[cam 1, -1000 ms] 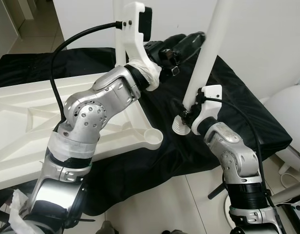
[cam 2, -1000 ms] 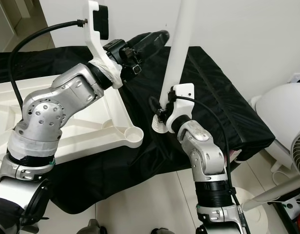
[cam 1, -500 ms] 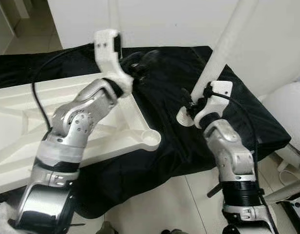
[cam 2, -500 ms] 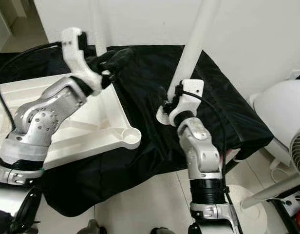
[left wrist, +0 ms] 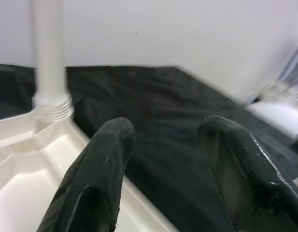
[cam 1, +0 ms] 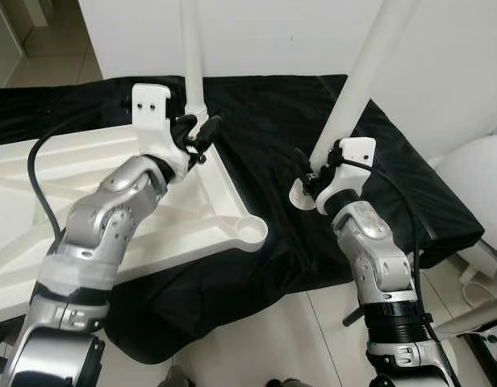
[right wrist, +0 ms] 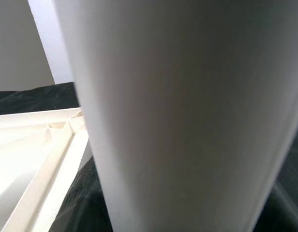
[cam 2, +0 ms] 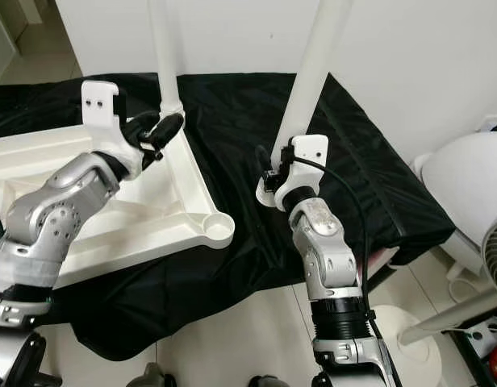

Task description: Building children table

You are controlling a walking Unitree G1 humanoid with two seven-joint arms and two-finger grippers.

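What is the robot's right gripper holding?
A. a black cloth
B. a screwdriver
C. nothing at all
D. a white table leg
D: the right gripper is closed around a white table leg, which rises tilted above the black cloth, its threaded end just below the gripper.

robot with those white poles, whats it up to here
It is putting together a small white plastic table. The tabletop lies upside down on a black cloth. One leg already stands upright in the far corner socket, with the left pincer open right beside its base. The right pincer grips a second leg near its threaded end, held above the cloth. The near corner socket is empty.
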